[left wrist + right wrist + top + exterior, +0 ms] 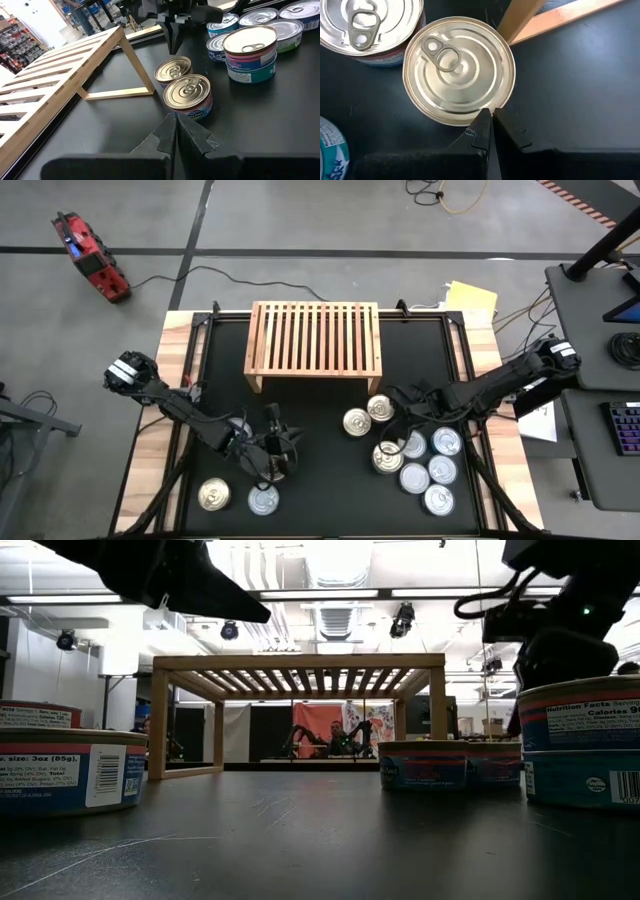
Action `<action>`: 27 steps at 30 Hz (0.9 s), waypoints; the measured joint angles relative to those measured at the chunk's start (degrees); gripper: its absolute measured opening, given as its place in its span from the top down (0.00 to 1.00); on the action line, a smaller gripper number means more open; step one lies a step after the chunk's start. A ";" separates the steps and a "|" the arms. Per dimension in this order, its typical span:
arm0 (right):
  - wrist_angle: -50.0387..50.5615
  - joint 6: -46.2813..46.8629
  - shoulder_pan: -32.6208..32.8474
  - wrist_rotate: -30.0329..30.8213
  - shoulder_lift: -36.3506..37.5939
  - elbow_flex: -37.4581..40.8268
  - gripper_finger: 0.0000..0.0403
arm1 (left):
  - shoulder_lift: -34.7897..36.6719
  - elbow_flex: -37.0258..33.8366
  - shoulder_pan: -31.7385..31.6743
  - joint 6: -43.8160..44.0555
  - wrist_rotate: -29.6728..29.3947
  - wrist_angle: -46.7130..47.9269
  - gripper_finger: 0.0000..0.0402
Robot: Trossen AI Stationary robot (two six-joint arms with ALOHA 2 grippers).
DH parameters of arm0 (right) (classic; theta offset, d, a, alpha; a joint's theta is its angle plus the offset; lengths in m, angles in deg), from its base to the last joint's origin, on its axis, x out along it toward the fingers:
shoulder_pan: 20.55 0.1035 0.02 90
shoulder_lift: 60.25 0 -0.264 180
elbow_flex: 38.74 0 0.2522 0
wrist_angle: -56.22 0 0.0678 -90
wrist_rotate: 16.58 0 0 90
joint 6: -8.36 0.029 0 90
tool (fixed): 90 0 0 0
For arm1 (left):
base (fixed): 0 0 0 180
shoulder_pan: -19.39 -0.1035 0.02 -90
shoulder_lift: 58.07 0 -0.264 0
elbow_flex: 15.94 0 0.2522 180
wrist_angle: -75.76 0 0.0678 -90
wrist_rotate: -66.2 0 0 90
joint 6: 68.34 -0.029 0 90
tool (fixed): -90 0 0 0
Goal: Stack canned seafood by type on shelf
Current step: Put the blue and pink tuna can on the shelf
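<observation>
**Inspector A:** State of the shelf (pixel 314 338) at inspection?

**Inspector B:** It stood at the upper centre of the high view on the black worktop (pixel 320 480), with no tin on its slats. All canned seafood was on the worktop: a cluster (pixel 428 462) at lower right, two tins (pixel 368 415) just below the shelf's right end, two more (pixel 236 497) at lower left.

**Inspector A:** And the claws?

**Inspector B:** The right claw (pixel 490 122) was pressed together and empty, its tips over the near rim of a gold-lidded tin (pixel 459 70) by the shelf leg. The left claw (pixel 176 131) was likewise together and empty, low at lower centre-left.

**Inspector A:** Step in hand?

**Inspector B:** In my judgement, the approach to a first pick; nothing was sorted yet. The next move would call for the right claw to part, straddle that tin, clamp it, then lift it clear of the neighbouring tin (pixel 372 30) and the leg.
</observation>
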 joint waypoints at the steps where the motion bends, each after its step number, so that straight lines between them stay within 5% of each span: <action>1: -1.35 -0.65 -0.38 -0.52 0.00 0.63 0.97 | 0.00 0.00 -0.05 0.00 0.00 -0.07 1.00; 27: -4.29 -1.88 -3.50 -7.71 0.09 5.92 0.97 | -0.02 0.00 -0.31 0.09 0.11 -0.35 1.00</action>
